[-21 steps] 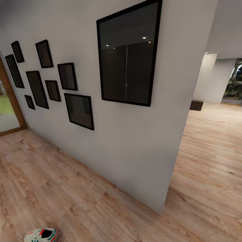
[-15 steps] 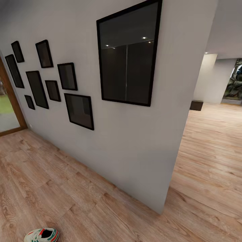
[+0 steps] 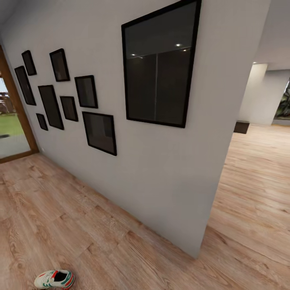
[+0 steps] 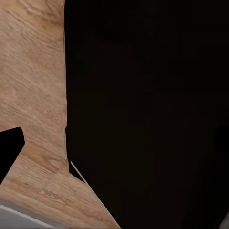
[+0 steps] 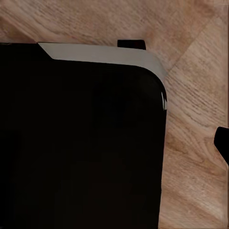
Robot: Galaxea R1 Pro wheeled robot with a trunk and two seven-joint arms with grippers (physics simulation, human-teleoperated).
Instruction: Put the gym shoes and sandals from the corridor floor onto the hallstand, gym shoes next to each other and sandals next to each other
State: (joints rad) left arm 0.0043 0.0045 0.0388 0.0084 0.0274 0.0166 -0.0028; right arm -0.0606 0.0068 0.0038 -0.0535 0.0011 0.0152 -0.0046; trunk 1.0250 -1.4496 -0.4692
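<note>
The robot looks to be in the search-and-approach step: nothing is picked up yet, and the head view faces a grey wall (image 3: 161, 177) hung with dark picture frames (image 3: 158, 64), not the shoe rack.

One gym shoe (image 3: 54, 278) lies on the corridor floor (image 3: 80, 229) at the near left, close to the bottom edge of the head view, sole down and well apart from the wall. To the far left stands a glass door (image 3: 10, 129) with grass beyond; to the right the wall ends and the floor runs on into another room.

The next move, as I judge it, calls for turning the base and head left and down to bring the shoe fully under the arms, then lowering one arm to it. The other shoe, both sandals and the rack must also be found before any placing can be planned.

Much is hard to make out. Each wrist view looks down on wood planks beside a large black body with a pale edge, probably part of the robot itself, though I cannot say which part. A small dark tip pokes in at the border of each wrist view; it may be a finger, but I cannot tell whether either pincer is released or clenched.
</note>
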